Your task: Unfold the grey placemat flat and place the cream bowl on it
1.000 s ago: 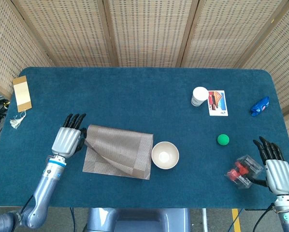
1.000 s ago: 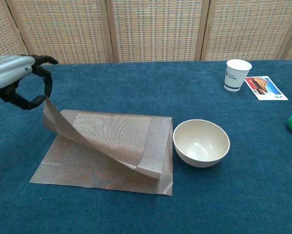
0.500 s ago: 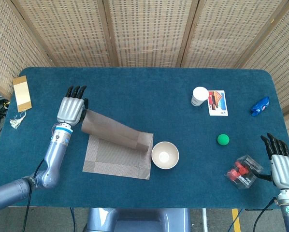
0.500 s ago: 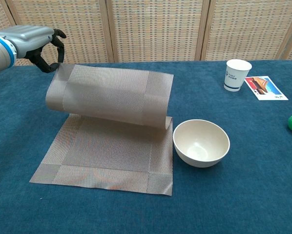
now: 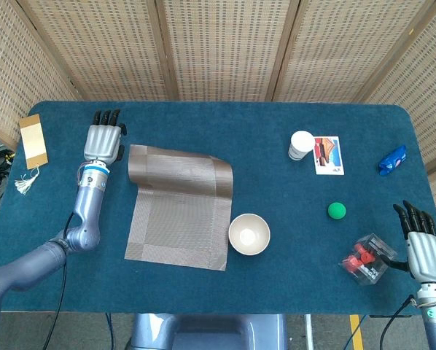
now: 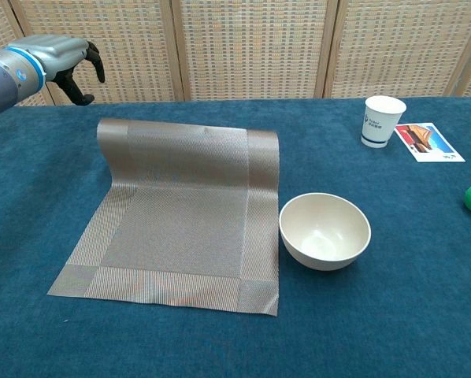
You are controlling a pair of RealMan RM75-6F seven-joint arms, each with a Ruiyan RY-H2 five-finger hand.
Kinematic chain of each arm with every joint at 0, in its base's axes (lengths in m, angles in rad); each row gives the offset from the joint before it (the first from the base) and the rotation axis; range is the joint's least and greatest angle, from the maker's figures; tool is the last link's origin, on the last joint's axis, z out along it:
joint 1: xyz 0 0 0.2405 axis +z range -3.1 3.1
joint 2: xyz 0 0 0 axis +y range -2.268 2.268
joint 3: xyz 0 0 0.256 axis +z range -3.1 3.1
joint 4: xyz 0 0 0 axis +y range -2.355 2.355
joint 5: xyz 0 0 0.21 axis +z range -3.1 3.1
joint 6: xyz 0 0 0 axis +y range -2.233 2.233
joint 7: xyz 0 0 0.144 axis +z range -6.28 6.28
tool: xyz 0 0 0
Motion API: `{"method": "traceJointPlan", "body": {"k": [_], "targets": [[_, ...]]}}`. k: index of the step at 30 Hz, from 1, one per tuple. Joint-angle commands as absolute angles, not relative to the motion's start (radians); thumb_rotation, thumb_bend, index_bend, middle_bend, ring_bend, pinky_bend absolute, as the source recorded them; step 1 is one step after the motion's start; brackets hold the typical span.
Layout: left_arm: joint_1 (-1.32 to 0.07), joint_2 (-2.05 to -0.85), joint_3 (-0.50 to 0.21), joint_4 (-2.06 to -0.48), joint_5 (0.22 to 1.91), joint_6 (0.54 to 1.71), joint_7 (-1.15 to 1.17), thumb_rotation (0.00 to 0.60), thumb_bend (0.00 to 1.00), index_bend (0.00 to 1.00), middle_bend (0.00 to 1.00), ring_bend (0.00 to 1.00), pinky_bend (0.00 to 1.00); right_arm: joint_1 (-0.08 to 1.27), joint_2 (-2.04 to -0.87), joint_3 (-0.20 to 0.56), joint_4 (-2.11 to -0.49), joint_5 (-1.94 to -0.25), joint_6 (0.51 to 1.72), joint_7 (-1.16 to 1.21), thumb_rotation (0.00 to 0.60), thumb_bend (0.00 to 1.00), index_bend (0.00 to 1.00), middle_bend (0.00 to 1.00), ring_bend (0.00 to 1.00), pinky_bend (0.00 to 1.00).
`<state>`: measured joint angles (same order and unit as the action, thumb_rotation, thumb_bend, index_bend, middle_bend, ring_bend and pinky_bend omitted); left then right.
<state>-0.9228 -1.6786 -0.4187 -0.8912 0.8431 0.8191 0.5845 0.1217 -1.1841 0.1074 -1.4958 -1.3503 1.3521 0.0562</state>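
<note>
1. The placemat [image 6: 184, 216] lies on the desk [image 5: 276, 182], its far edge curled up.
2. The bowl [image 6: 324, 230] sits just right of it.
3. The left robot hand [image 5: 103, 141] is beside the mat's far corner, fingers apart, holding nothing.
4. The right robot hand [image 5: 427, 251] is spread and empty.

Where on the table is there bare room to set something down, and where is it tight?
Open cloth runs along the far edge between the left hand and paper cup, and between cream bowl and green ball. Crowded: near right corner, with plastic box beside the right hand.
</note>
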Motion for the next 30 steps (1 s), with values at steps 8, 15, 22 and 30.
{"method": "traceJointPlan", "body": {"k": [8, 15, 22, 30], "targets": [[-0.876, -1.664, -0.369, -0.894, 0.963, 0.889, 0.365, 0.600, 0.08, 0.00, 0.00, 0.00, 0.00, 0.125, -1.191, 0.107, -1.483, -1.342, 1.338, 0.050, 0.600, 0.06, 0.03, 0.00, 0.00, 0.00], [-0.745, -1.529, -0.309, -1.116, 1.033, 0.989, 0.278, 0.600, 0.08, 0.00, 0.00, 0.00, 0.00, 0.129, -1.199, 0.101, -1.473, -1.346, 1.327, 0.048, 0.600, 0.06, 0.03, 0.00, 0.00, 0.00], [-0.575, -1.357, -0.209, -1.382, 1.087, 1.103, 0.246, 0.600, 0.08, 0.00, 0.00, 0.00, 0.00, 0.133, -1.210, 0.084, -1.472, -1.373, 1.327, 0.028, 0.600, 0.06, 0.03, 0.00, 0.00, 0.00], [-0.397, -1.244, -0.079, -1.594, 1.188, 1.273, 0.230, 0.600, 0.09, 0.00, 0.00, 0.00, 0.00, 0.128, -1.212, 0.072, -1.483, -1.401, 1.343, 0.021, 0.600, 0.06, 0.03, 0.00, 0.00, 0.00]]}}
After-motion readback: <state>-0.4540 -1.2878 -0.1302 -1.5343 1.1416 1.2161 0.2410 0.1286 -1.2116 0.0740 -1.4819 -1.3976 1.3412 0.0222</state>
